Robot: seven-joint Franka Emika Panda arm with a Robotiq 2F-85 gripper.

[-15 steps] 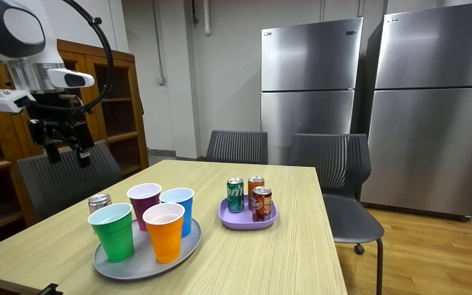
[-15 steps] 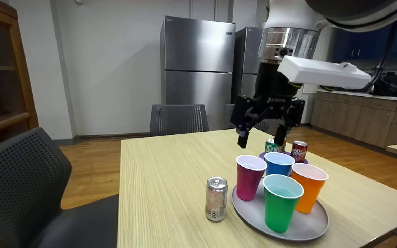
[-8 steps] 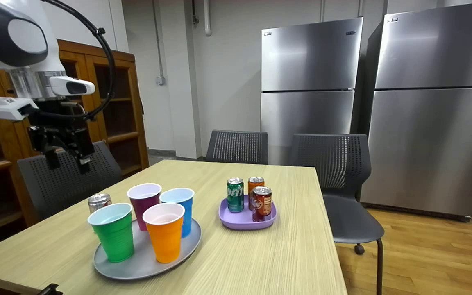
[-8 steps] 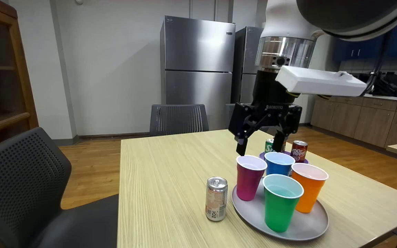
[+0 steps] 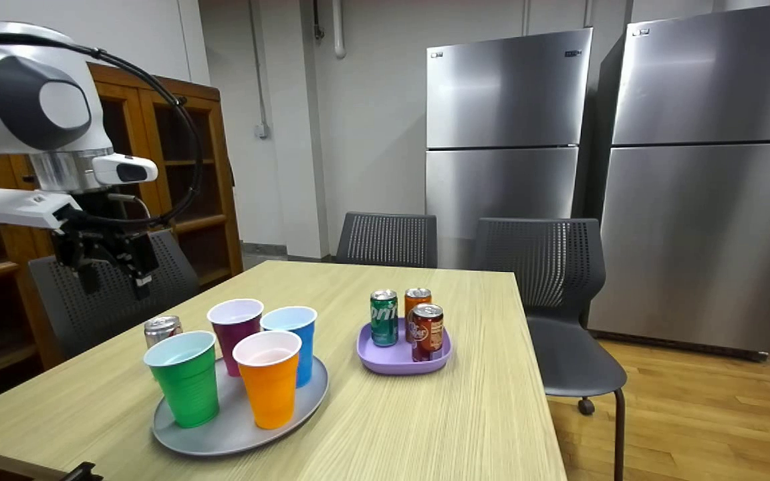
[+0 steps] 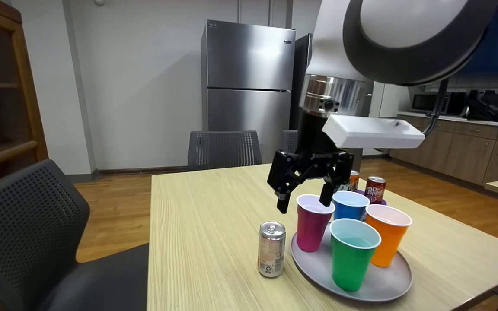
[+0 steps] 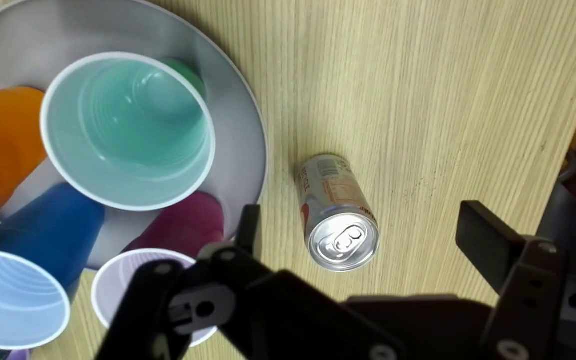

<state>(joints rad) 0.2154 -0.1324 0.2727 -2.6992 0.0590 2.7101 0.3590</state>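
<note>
Plate (image 7: 240, 135) lies leftmost in the wrist view, between nine and ten o'clock from the can (image 7: 339, 212). On it stand an orange cup (image 7: 8, 135) and a blue cup (image 7: 48, 235) around nine, a green cup (image 7: 128, 132) towards ten, and a purple cup (image 7: 183, 227) between eight and nine. The fingers (image 7: 485, 244) sit next, spread wide and holding nothing, one at the can's nine o'clock, the other at three. The can stands upright on the table (image 7: 418, 125), lower than the fingers and untouched. One fingertip (image 6: 327, 196) overlaps the purple cup's rim in an exterior view, so lowering them off-line could clip that cup and tip it; uneven contact could topple the narrow can.
</note>
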